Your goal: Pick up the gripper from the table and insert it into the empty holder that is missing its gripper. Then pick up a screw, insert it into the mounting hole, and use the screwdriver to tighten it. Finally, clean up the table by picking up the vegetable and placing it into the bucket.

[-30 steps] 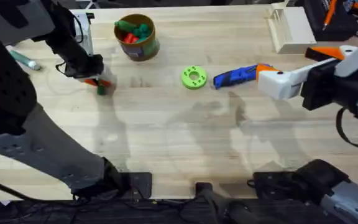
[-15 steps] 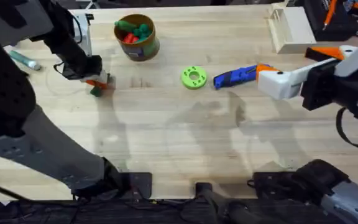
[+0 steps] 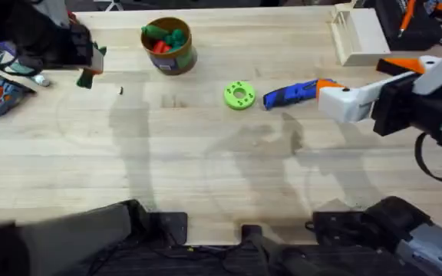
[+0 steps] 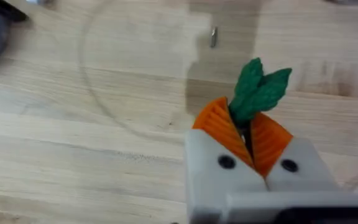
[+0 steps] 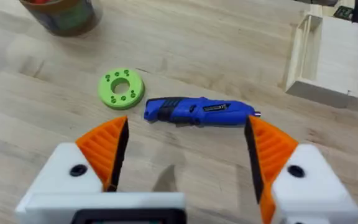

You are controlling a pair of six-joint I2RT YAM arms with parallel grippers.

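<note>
My left gripper [image 3: 88,64] is raised over the table's far left, its orange pads shut on the dark green vegetable [image 4: 258,90], whose leafy end sticks out past the fingertips [image 4: 213,121]. The tan bucket [image 3: 169,46] stands to its right at the back and holds red and green toy pieces. Below the left gripper, a small screw [image 4: 214,37] lies on the wood. The blue screwdriver [image 5: 197,112] lies flat just beyond my right gripper [image 5: 185,134], which is open and holds nothing. The loose gripper and the empty holder are out of view.
A lime-green disc [image 3: 239,95] lies between the bucket and the screwdriver [image 3: 290,93]. A pale wooden box [image 3: 359,34] sits at the back right. A blue-grey object with orange marks [image 3: 2,90] and a teal pen-like item [image 3: 29,73] lie at the far left edge.
My left gripper has lifted the vegetable off the table and carried it back and to the left. The right arm has not moved.
</note>
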